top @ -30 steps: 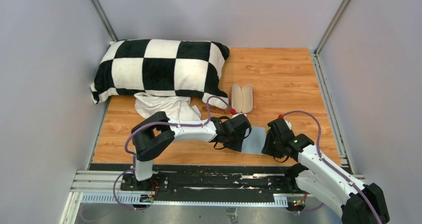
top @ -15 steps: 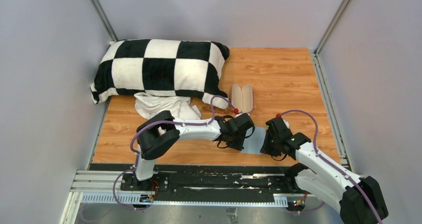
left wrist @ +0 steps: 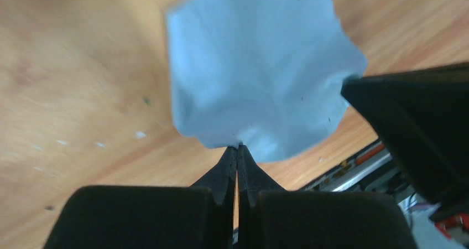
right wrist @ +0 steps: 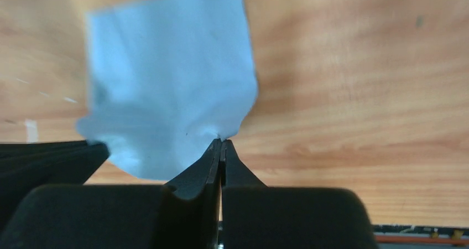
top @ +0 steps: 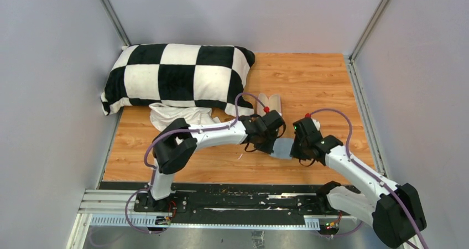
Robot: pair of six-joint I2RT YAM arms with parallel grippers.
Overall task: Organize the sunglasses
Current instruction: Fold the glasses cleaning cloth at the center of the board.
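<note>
Because the left fingers (left wrist: pixel 224 174) and the right fingers (right wrist: pixel 206 169) are each clamped tight on an edge of the cloth (top: pixel 283 148), it spans between them over the tabletop (top: pixel 309 83), probably to be spread or folded. The sunglasses are partly in view behind the left arm. No writing is readable.

Wooden tabletop (top: pixel 309 77) between plain grey walls (top: pixel 50 94)

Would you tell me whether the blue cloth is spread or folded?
Spread: the cloth shows as one open sheet, pinched by the left gripper and right gripper.
</note>
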